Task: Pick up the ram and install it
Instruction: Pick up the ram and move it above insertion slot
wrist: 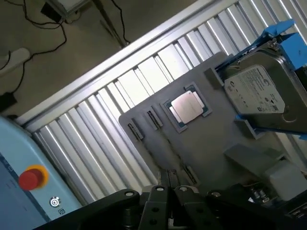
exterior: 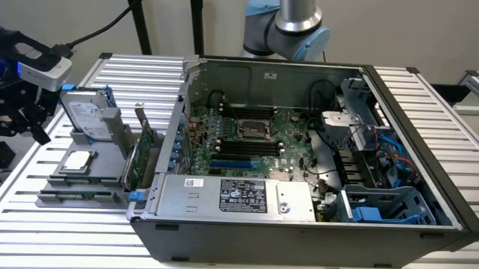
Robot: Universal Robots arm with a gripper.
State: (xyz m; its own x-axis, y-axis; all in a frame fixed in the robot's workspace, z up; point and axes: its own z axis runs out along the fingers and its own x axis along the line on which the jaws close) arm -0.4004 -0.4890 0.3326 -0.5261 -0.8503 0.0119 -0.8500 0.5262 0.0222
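Observation:
The ram [exterior: 75,196] is a thin dark-green stick lying along the near edge of the grey parts tray [exterior: 97,182], at the exterior view's left beside the open computer case. My gripper [exterior: 26,126] hangs above the table's left edge, up and to the left of the tray and well apart from the ram. In the wrist view its fingertips [wrist: 163,181] meet with nothing between them, so my gripper [wrist: 168,179] is shut. Below it lies the tray [wrist: 211,143] with its small slot clips [wrist: 135,129]; I cannot make out the stick between them there.
The tray also carries a silver processor chip [exterior: 77,161] [wrist: 187,106], a hard drive in a blue bracket [exterior: 86,115] [wrist: 259,93] and a green expansion card [exterior: 138,159]. The open case [exterior: 299,224] shows the motherboard's black memory slots [exterior: 247,147]. A red button [wrist: 30,178] sits on a blue box.

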